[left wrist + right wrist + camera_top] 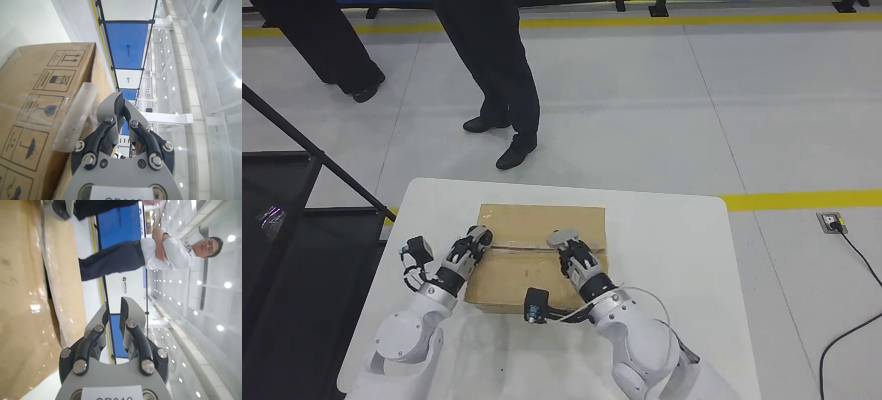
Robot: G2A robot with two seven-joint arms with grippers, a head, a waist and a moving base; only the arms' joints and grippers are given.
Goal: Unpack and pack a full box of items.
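Observation:
A closed brown cardboard box (542, 225) lies on the white table (672, 240), with clear tape along its top seam. My left gripper (480, 237) is at the box's left end, near the top edge. In the left wrist view this gripper (122, 102) is shut with nothing seen between its pads, beside the box's printed side (37, 85) and a loose curl of clear tape (75, 117). My right gripper (564, 240) rests above the box top near the seam. The right wrist view shows it (114, 310) slightly open and empty, next to the taped seam (62, 294).
Bare table stretches to the right of the box (682, 300) and in front of it. A black rack (292, 250) stands off the table's left side. A person's legs (497, 70) stand on the floor beyond the far edge.

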